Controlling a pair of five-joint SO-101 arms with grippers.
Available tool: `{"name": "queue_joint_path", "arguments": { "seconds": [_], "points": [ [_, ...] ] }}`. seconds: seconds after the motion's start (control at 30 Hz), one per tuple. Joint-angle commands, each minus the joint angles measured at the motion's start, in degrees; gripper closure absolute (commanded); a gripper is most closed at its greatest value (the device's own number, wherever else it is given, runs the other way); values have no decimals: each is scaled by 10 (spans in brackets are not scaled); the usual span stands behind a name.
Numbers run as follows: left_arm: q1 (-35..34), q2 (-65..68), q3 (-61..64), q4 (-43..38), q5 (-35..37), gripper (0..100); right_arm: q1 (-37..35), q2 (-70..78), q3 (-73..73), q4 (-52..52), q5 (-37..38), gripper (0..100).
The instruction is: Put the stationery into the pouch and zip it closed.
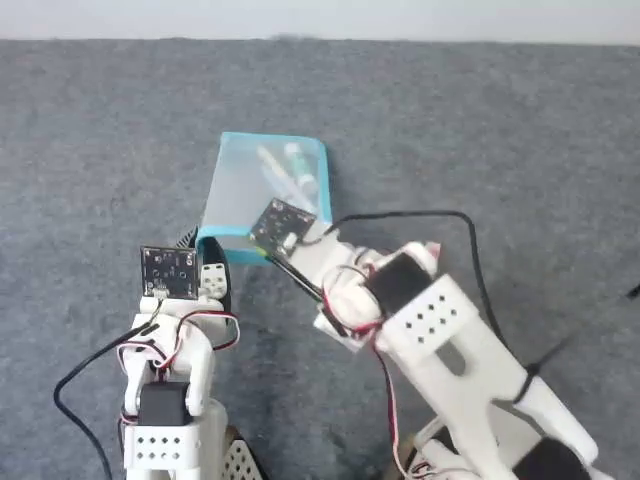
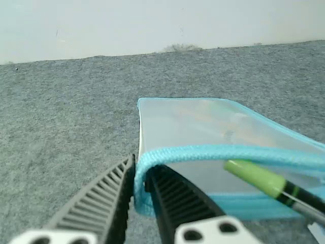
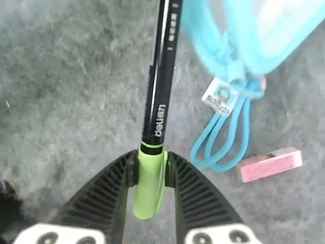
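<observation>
Both jaws clamped | left: translucent blue pouch (image 2: 203,127) | right: black pen (image 3: 160,86) (green cap)

A grey felt-covered table (image 1: 100,120) bears the pouch (image 1: 237,190) and a pink eraser (image 3: 270,164).

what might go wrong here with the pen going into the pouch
The left gripper pinches just a corner of the pouch rim; a push from the pen could tug it free.
The right gripper clamps the pen at its green end alone, so the long barrel may swing off the opening.
The pink eraser lies outside the pouch; zipping now would leave it out.
</observation>
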Motion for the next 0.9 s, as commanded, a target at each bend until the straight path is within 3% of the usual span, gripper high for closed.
{"name": "queue_joint_path", "arguments": {
  "seconds": [0.0, 0.53, 0.87],
  "points": [
    [3, 0, -6, -7, 9, 988, 1, 48, -78, 8, -12, 991],
    [19, 1, -6, 2, 9, 988, 20, 308, -430, 127, -69, 991],
    [22, 1, -6, 1, 9, 988, 15, 474, -639, 182, -152, 991]
  ]
}}
